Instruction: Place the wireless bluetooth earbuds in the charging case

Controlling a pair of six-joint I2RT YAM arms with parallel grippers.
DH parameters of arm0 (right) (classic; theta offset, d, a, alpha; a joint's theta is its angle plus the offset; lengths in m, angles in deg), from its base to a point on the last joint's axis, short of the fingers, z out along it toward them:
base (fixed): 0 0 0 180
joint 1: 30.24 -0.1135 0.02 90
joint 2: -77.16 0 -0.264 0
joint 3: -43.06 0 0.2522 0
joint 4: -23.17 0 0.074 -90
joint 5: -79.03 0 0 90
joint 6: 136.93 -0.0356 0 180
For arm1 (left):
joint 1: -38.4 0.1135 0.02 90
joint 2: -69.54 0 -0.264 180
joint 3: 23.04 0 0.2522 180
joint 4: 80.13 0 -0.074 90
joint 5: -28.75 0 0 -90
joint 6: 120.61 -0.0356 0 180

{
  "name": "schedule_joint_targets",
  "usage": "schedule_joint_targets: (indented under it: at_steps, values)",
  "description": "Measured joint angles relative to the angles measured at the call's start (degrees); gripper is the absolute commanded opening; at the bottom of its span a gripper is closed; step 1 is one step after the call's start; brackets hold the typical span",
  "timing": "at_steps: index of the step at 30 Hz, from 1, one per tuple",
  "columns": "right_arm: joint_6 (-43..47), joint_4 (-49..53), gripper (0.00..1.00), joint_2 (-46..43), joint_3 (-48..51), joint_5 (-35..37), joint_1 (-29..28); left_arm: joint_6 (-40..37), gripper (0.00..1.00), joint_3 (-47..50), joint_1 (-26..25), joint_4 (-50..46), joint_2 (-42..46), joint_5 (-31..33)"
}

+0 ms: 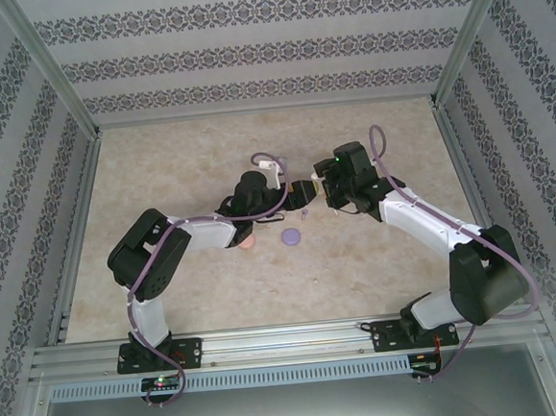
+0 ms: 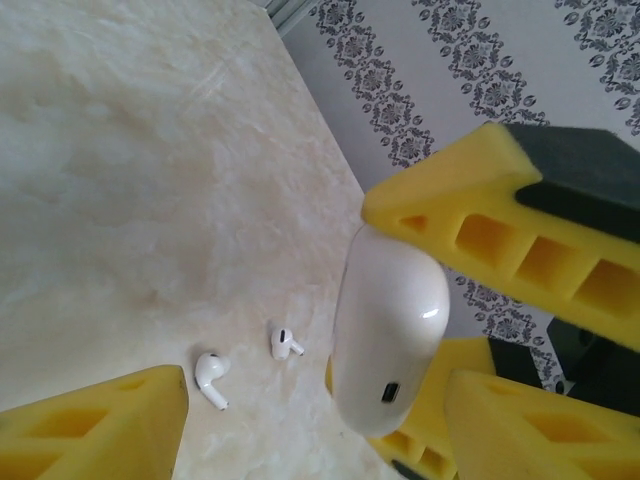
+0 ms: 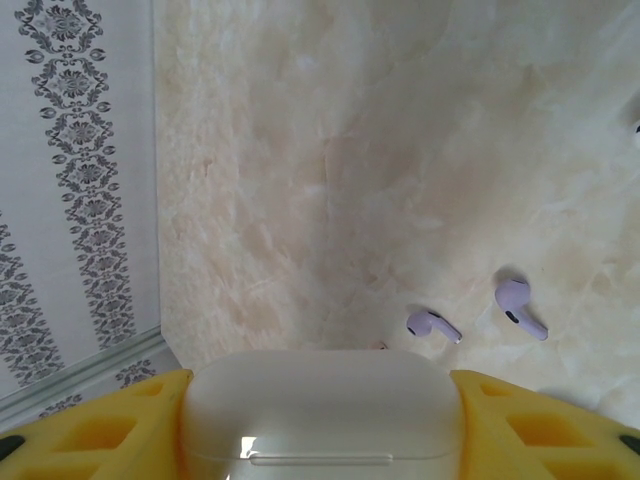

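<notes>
Your right gripper point(image 3: 320, 388) is clamping the white charging case point(image 3: 320, 415), bottom centre; your left gripper point(image 2: 318, 382) is moving, its jaws apart but closing.

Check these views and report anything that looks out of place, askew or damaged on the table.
Nothing looks damaged or spilled. Two white earbuds and two purple earbuds lie loose on the table, outside any case. The white case hangs tilted above the table, clamped in the right end effector, apparently shut.

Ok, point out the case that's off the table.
The white case, gripped by the right gripper; the purple case and pink case lie on the table.
</notes>
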Motion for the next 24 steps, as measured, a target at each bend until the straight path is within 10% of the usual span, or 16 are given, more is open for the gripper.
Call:
schedule_joint_targets:
  at_steps: [24]
  values:
    - [-0.02,-2.29,0.46,0.0,2.4,-2.03,1.6,1.27,0.35,-4.63,-1.6,1.18,-4.7,-1.27]
